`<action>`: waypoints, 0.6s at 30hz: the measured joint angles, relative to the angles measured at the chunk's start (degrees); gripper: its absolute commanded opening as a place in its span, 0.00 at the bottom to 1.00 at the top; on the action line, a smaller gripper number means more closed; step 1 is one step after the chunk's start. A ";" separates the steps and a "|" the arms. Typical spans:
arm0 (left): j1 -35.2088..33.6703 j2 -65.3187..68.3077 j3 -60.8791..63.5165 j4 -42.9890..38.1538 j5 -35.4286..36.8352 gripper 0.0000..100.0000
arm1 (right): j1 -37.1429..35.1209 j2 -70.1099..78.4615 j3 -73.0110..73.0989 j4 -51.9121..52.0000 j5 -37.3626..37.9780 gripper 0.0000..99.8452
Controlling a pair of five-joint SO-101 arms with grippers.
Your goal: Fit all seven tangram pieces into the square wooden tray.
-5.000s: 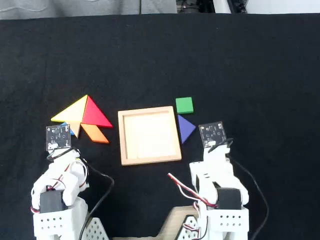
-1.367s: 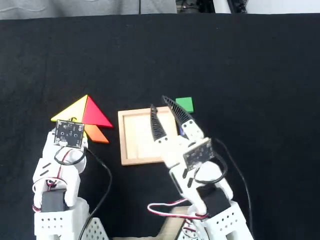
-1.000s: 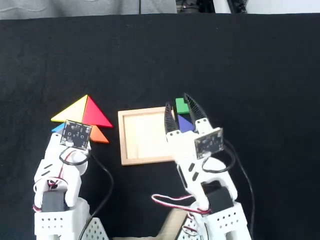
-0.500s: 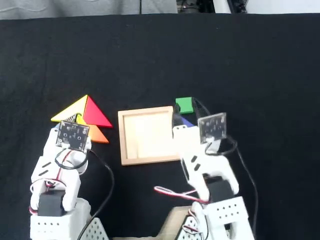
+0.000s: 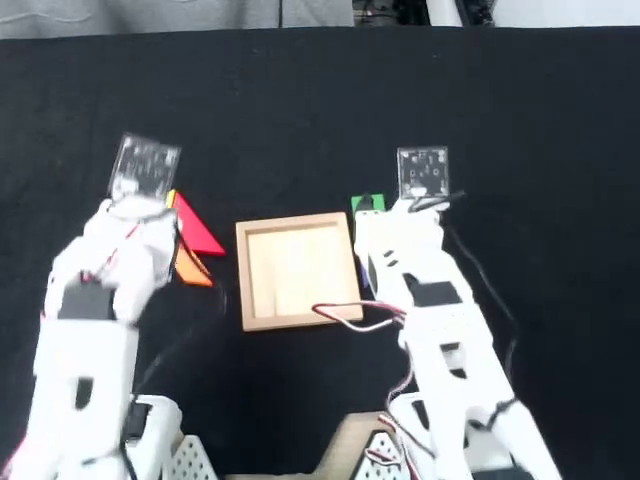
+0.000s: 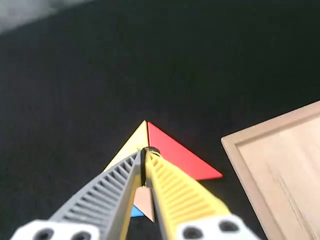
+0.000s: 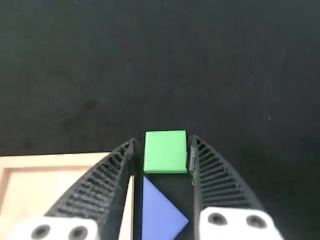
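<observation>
- Two arms of mine that sat folded short of the tray point(image 5: 297, 219) five seconds ago now stretch out, one along each side of it.
- My right gripper point(image 7: 161, 141), which reached over the tray earlier, now stands spread wide on the tray's right. It straddles the green square point(image 7: 165, 151) without clamping it.
- The blue triangle point(image 7: 159, 212) lies beside the tray's right rim.
- My left gripper point(image 6: 145, 152) is pinched shut on nothing, its tips over the seam between the yellow triangle point(image 6: 131, 145) and the red triangle point(image 6: 177, 157), left of the tray.
- No piece has shifted and the tray is bare, so I judge the first pick is imminent.
</observation>
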 measured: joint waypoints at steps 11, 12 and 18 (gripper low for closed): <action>-7.47 34.55 -19.78 0.00 -15.30 0.04 | 0.00 0.70 0.00 -1.23 0.00 0.17; -8.09 37.89 -21.54 0.00 -19.34 0.07 | 0.00 0.70 0.00 -1.23 0.00 0.17; -10.55 54.15 -33.49 7.56 -24.26 0.24 | 0.00 0.70 0.00 -1.23 0.00 0.17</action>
